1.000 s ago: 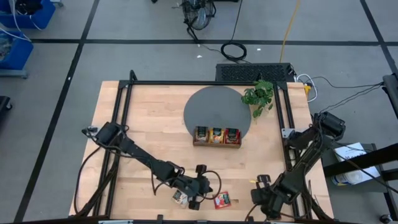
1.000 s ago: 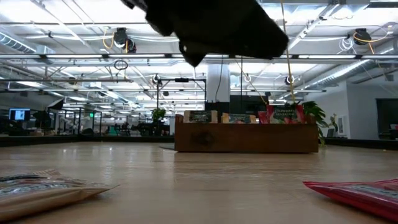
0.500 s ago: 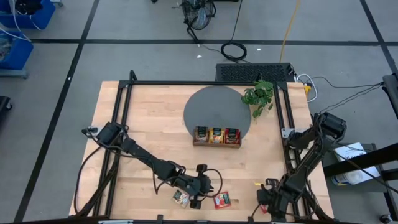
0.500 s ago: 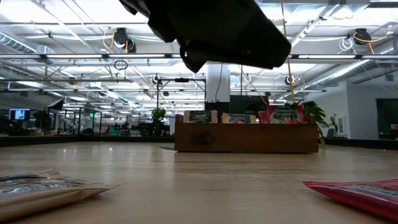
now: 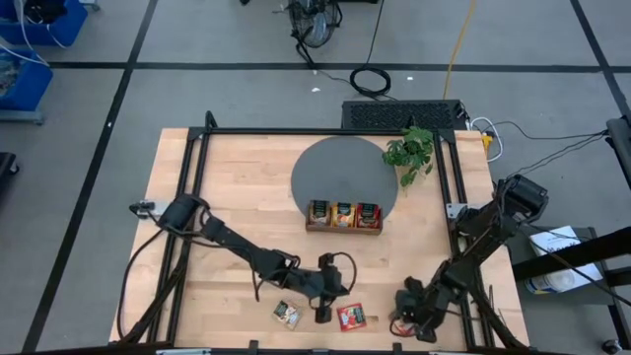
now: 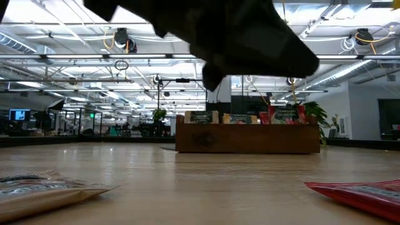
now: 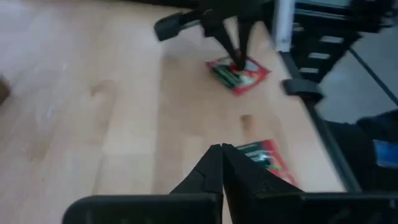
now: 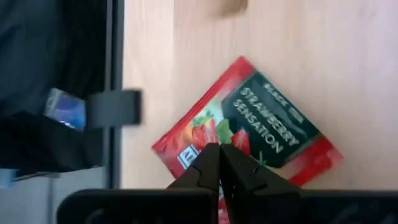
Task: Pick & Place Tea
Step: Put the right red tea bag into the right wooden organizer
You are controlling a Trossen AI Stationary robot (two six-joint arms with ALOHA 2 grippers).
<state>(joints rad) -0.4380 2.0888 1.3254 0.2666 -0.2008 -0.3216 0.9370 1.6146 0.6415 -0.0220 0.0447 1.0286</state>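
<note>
Overhead, table-level and two wrist cameras, all sharing the table (image 5: pixel 237 197)

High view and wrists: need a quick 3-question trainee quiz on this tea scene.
1. True or false: the left gripper, shut and holding nothing, hangs between a beige-green sachet and a loose red sachet.
2. Pick one: the second red sachet, at the tips of the shut right gripper, is printed with: A) Strawberry Sensation B) Lemon Ginger C) Earl Grey.
3. Fill in: the wooden tray stands partly on a round ___ mat.

Key: 1 true; 2 A; 3 grey.
</note>
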